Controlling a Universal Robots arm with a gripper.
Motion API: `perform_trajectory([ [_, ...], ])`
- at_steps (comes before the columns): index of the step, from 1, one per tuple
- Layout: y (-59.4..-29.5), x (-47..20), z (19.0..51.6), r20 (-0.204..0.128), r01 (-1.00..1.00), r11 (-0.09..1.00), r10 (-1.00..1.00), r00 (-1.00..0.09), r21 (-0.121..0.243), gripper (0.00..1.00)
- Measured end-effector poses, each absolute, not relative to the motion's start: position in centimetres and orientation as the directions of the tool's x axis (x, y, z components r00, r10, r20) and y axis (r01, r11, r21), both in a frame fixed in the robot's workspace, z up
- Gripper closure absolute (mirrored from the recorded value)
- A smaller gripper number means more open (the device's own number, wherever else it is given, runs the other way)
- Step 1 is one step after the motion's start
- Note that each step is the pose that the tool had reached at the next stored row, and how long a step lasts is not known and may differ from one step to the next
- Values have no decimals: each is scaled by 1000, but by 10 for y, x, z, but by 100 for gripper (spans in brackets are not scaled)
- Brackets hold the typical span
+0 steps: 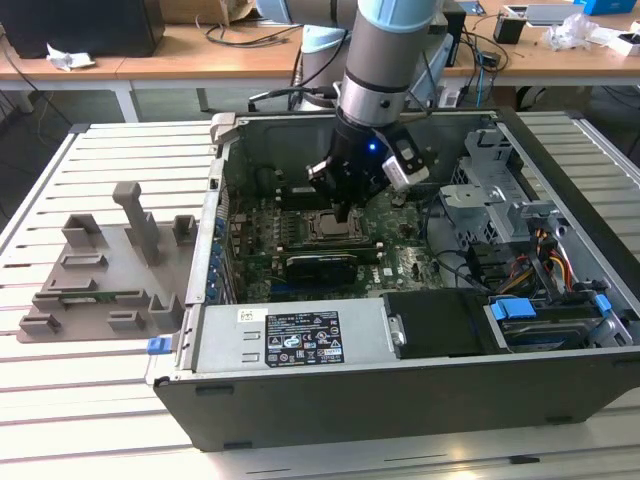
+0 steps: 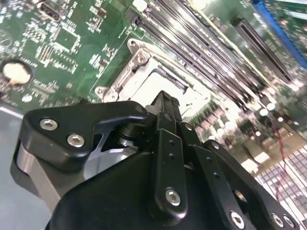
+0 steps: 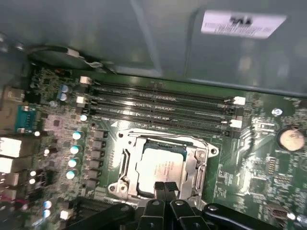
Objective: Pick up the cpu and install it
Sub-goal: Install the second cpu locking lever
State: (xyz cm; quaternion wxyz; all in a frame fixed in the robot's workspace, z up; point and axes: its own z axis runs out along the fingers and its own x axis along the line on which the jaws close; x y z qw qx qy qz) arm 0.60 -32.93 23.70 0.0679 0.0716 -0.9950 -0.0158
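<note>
Slatted metal worktop (image 1: pixel 110 150) carries open PC case (image 1: pixel 400 370); gripper (image 3: pixel 165 188) low over motherboard (image 3: pixel 249 153), fingers (image 3: pixel 159 188) pressed together, holding nothing; cpu (image 3: pixel 160 165) seated in socket frame (image 3: pixel 125 165), directly beneath fingertips; grey tray (image 1: pixel 100 270) outside, exterior view's left.

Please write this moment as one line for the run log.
hand: shut, above socket | cpu: lying in socket | tray: outside case
</note>
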Motion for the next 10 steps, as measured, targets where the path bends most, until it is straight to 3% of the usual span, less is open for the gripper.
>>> perform_trajectory([
  [3, -329, 6, 255, 133, -140, 989, -145, -981, 41, 89],
  [10, -329, 6, 258, 133, -140, 989, -145, -981, 42, 89],
])
